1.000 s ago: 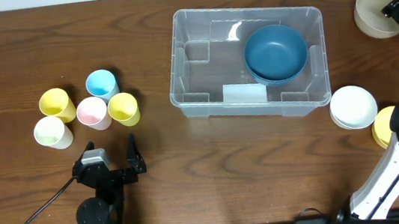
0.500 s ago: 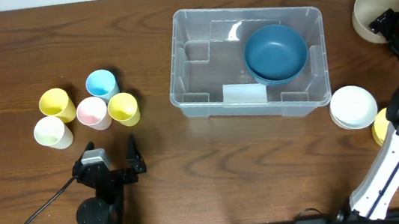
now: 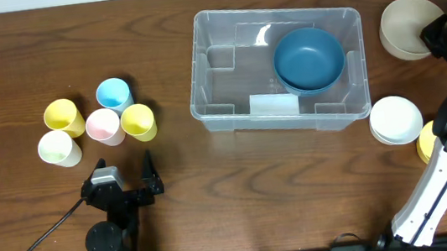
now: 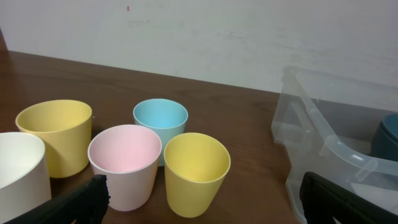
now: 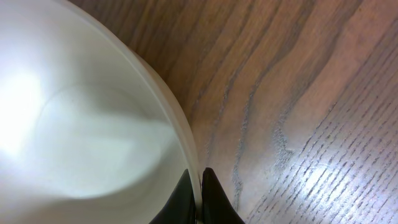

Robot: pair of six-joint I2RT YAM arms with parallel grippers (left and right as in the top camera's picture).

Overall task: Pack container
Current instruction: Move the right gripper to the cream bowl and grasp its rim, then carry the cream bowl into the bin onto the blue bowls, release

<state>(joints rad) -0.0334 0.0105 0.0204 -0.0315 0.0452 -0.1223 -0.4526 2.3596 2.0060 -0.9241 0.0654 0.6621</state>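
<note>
The clear plastic container (image 3: 221, 100) stands at the table's middle with a blue bowl (image 3: 309, 58) inside it. Its near corner also shows in the left wrist view as the container (image 4: 323, 143). My right gripper (image 3: 437, 36) is at the far right, shut on the rim of a beige bowl (image 3: 408, 23). In the right wrist view the right gripper (image 5: 199, 186) pinches the thin rim of the beige bowl (image 5: 74, 124) between both fingers. My left gripper (image 3: 126, 172) rests open near the front left, short of the cups; nothing lies between the left gripper (image 4: 202, 200) fingers.
Five pastel cups stand left of the container: two yellow cups (image 3: 64, 117) (image 3: 139, 122), a blue cup (image 3: 114, 94), a pink cup (image 3: 104, 126), a white cup (image 3: 57, 148). A white bowl (image 3: 396, 119) and a yellow bowl (image 3: 430, 142) sit at the right front.
My right gripper has shut on the beige bowl's rim, and bowl and gripper have shifted left toward the container. The left arm has not moved.
</note>
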